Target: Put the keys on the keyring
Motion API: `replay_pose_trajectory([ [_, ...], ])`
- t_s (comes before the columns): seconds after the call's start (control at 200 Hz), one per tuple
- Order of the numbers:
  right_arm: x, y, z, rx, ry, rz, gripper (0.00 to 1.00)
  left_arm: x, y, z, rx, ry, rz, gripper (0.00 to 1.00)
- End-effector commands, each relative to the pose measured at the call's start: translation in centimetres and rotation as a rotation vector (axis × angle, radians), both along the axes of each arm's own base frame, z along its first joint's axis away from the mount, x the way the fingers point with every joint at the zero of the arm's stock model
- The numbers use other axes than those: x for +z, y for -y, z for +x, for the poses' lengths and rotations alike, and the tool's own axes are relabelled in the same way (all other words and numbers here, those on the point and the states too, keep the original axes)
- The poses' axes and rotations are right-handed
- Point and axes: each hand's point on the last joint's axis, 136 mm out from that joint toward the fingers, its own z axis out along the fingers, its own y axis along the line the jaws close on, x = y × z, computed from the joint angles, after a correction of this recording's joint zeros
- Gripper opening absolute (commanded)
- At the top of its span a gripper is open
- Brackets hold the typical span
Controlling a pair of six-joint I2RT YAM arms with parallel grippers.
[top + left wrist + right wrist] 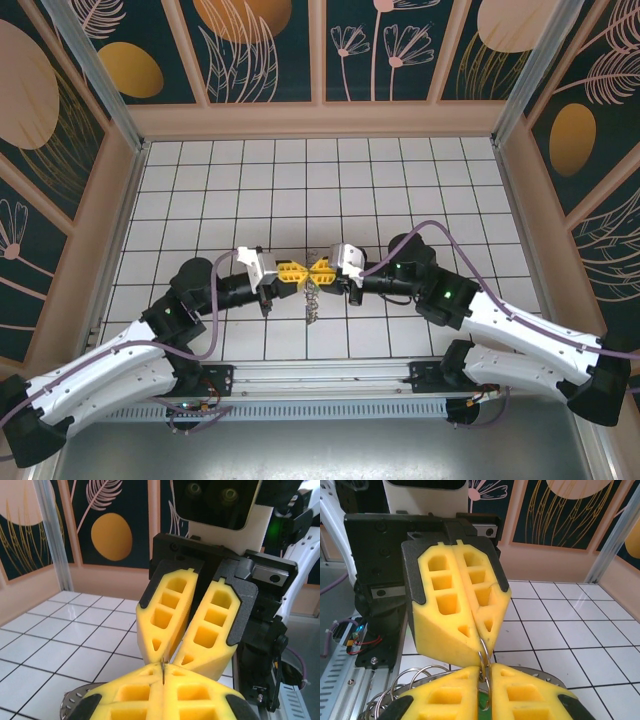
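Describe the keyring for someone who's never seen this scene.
Look at the middle of the white tiled table, where the left gripper and right gripper meet tip to tip. The keyring dangles there: thin silvery metal loops, the one shiny thing against yellow pads.

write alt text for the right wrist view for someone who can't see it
Two yellow-fingered grippers meet tip to tip over a white tiled table, the left gripper at top, the right gripper at bottom, only the left pinched on a thin wire ring. A green key head shows between the lower fingers, more wire loops at lower left.
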Motion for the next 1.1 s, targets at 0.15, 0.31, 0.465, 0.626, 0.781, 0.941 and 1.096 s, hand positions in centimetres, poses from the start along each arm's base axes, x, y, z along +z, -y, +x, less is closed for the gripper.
replay_pose_trajectory([
  [0.15,0.5,0.0,-0.2,0.004,-0.006,0.037,0.13,5.2,-0.4,-3.1,-0.141,0.105,-0.203,0.0],
  [0.31,0.6,0.1,-0.3,0.002,-0.004,0.045,0.12,5.6,-0.6,-3.4,-0.151,0.11,-0.213,0.0],
  [0.465,0.9,0.1,-0.3,0.007,0.005,0.059,0.02,5.7,-0.5,-3.4,-0.154,0.109,-0.217,0.0],
  [0.626,1.4,0.5,-0.2,0.003,0.02,0.07,0.0,5.4,-0.2,-2.8,-0.133,0.093,-0.191,0.0],
  [0.781,1.6,1.0,0.9,-0.064,0.045,0.042,0.0,3.2,0.5,-0.3,-0.023,0.04,0.006,0.04],
  [0.941,0.7,0.8,2.1,-0.106,0.05,-0.048,0.0,0.7,0.6,1.3,0.034,0.002,0.224,0.14],
  [1.096,0.7,0.4,2.4,-0.117,0.049,-0.08,0.0,-0.8,0.7,1.9,0.044,-0.033,0.34,0.13],
])
